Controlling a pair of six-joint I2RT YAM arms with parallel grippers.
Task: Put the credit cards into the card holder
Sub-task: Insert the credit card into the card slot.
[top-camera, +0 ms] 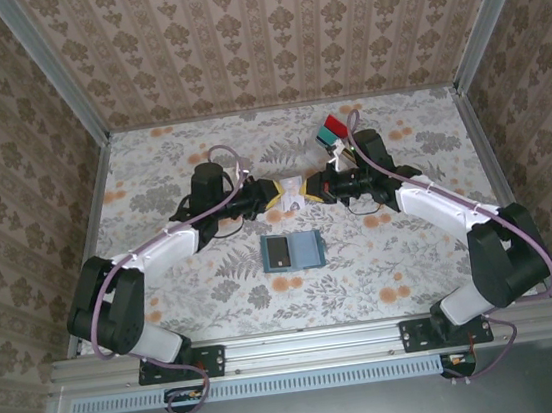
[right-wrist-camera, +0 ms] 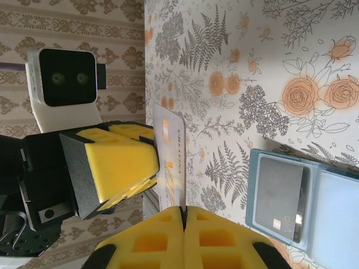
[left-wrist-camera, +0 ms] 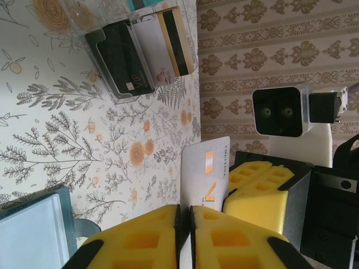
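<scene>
A whitish credit card with orange marks hangs above the table's middle, gripped from one side. My left gripper is closing on one end of this card, and my right gripper is shut on the other end of the card. The card holder lies open just in front of them, and a dark card sits in its left panel. In the right wrist view the card holder lies to the right of my fingers.
A clear tray at the back right holds a black card, a white card and a tan striped card. In the top view, red and teal pieces stand by that tray. Metal rails edge the table.
</scene>
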